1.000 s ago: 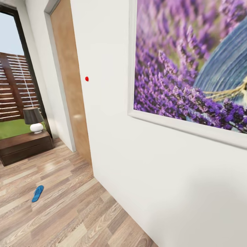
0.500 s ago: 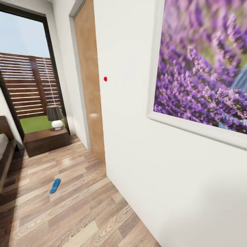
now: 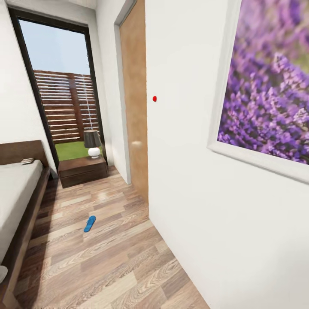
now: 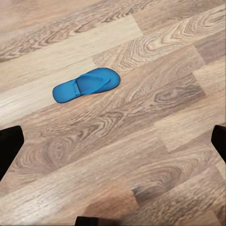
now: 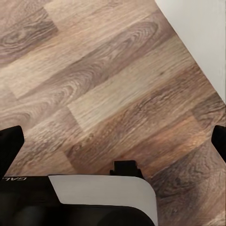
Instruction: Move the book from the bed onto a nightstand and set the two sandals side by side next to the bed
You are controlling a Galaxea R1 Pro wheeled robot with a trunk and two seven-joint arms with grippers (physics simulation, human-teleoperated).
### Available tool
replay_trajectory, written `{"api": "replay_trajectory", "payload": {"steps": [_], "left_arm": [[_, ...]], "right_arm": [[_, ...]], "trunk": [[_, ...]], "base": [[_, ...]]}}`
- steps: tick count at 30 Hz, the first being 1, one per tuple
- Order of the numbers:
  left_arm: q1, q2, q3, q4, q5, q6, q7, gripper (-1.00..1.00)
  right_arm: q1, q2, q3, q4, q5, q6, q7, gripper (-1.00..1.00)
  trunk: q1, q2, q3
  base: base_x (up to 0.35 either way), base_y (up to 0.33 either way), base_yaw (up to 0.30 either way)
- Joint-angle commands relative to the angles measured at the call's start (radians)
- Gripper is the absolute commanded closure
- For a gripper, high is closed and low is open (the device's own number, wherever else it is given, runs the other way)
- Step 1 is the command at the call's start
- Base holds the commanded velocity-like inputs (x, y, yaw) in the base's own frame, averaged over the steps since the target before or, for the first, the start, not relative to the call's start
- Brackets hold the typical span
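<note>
Left wrist view, sandal (image 4: 86, 84) beyond left gripper (image 4: 113, 141)

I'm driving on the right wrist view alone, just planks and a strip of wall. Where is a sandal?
Observer: The head view shows a blue sandal on the floor between the bed and the wall.
Operator: Anything near the left gripper?
Observer: The left wrist view has a sandal lying flat ahead of the open left gripper. I cannot tell if it is the same one.
Operator: And the book?
Observer: The book lies on the bed by the headboard. The nightstand beyond carries a lamp.
</note>
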Motion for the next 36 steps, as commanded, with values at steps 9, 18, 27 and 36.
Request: {"api": "replay_trajectory", "payload": {"steps": [9,18,27,36], "left_arm": [[0.000,0.000,0.000,-0.001,0.010,-0.001,0.000,-1.00],[0.000,0.000,0.000,-0.001,0.010,-0.001,0.000,-1.00],[0.000,0.000,0.000,-0.001,0.009,-0.001,0.000,-1.00],[0.000,0.000,0.000,-0.001,0.008,-0.001,0.002,-1.00]], "right_arm": [[0.000,0.001,-0.003,0.001,-0.001,-0.002,0.000,-1.00],[0.000,0.001,-0.003,0.001,-0.001,-0.002,0.000,-1.00],[0.000,0.001,-0.004,0.001,-0.001,-0.002,0.000,-1.00],[0.000,0.001,-0.003,0.001,-0.001,-0.002,0.000,-1.00]], "trunk": [[0.000,0.000,-0.001],[0.000,0.000,-0.001],[0.000,0.000,-0.001],[0.000,0.000,-0.001]], "base": [[0.000,0.000,0.293],[0.000,0.000,0.293],[0.018,0.000,0.252],[0.286,0.000,0.025]]}}
